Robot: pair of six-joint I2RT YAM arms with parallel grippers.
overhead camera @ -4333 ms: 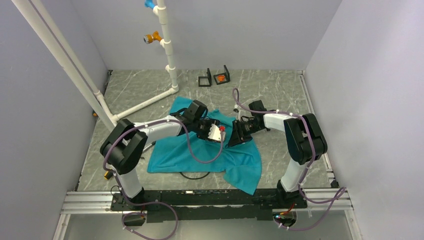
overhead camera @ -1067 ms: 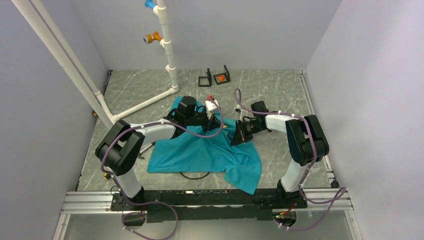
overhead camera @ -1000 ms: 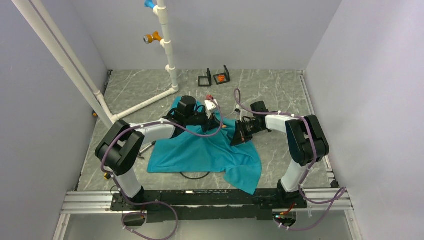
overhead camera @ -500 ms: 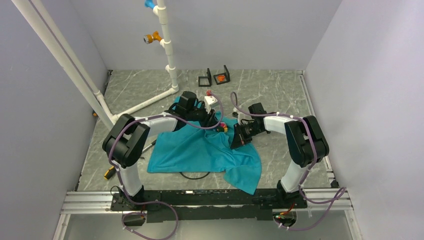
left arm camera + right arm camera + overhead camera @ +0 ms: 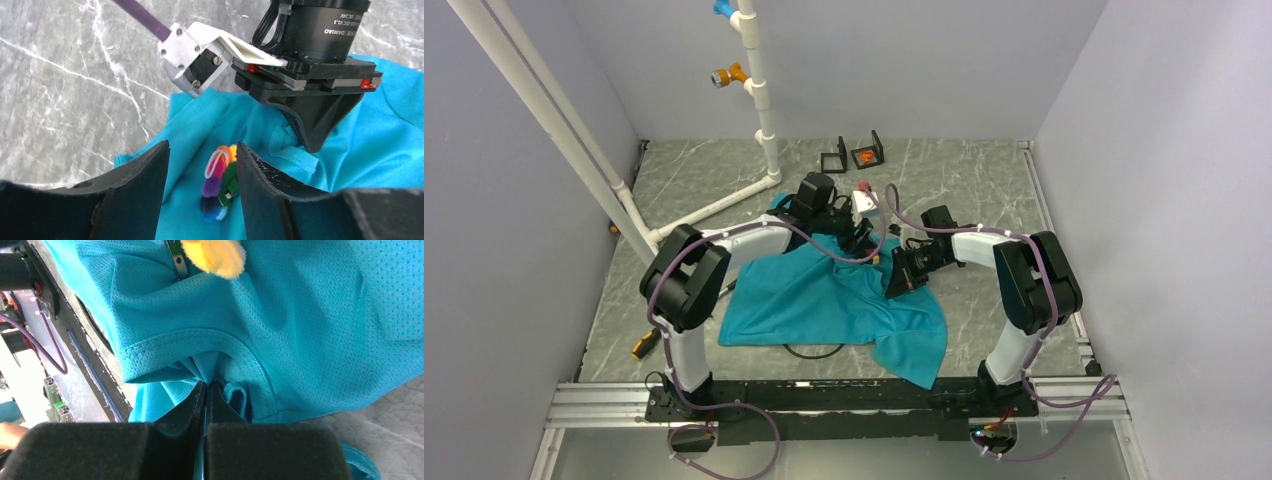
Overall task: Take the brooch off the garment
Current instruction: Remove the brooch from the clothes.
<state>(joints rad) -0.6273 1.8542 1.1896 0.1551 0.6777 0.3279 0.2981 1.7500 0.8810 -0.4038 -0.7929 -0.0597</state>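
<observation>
Left tool [image 5: 202,152] wide over the brooch [image 5: 220,182]; right tool [image 5: 206,390] tight on a garment [image 5: 300,315] fold, tips half-buried.

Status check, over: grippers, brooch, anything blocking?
Left gripper open, fingers either side of brooch. Right gripper shut on shirt fold. Brooch lies on shirt, attachment unclear. Nothing between fingers and brooch.

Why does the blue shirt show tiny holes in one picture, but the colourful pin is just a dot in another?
Right wrist view: camera very close to the garment, so its weave looks sharp; the left edge is washed out. Top external view: far off, evenly lit, the brooch is a speck. Left wrist view: close, the brooch shows clear colours.
</observation>
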